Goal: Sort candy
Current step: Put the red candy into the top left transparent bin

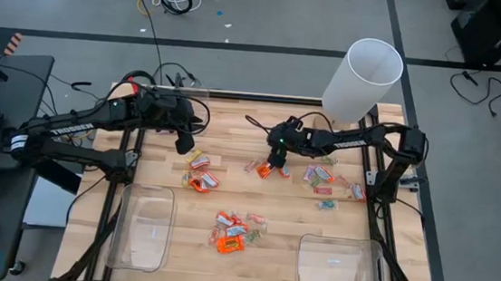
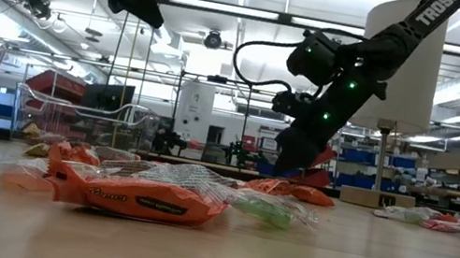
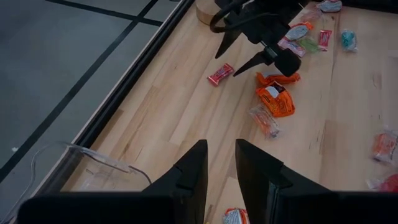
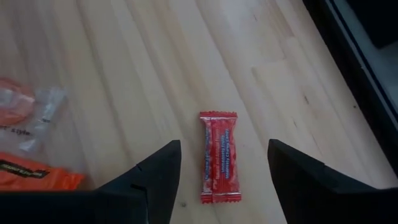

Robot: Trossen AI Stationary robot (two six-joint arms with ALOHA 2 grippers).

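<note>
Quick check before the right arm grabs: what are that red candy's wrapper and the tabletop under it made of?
Red candy: looks like thin glossy plastic film, given its crimped, serrated ends and printed lettering. Tabletop: pale wood, apparently matte, with visible grain and plank seams.

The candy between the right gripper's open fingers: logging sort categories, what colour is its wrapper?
Red candy, clearest in the right wrist view.

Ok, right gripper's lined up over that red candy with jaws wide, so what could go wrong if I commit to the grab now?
The red candy lies flat on the table, so the right gripper, open, may scrape the wood or slide the thin wrapper away instead of pinching it.

Orange candy sits close beside one finger; closing could drag it along and mix the sort.

The left gripper hovers nearby over the same end of the table, so a wide swing might cross its path.
</note>
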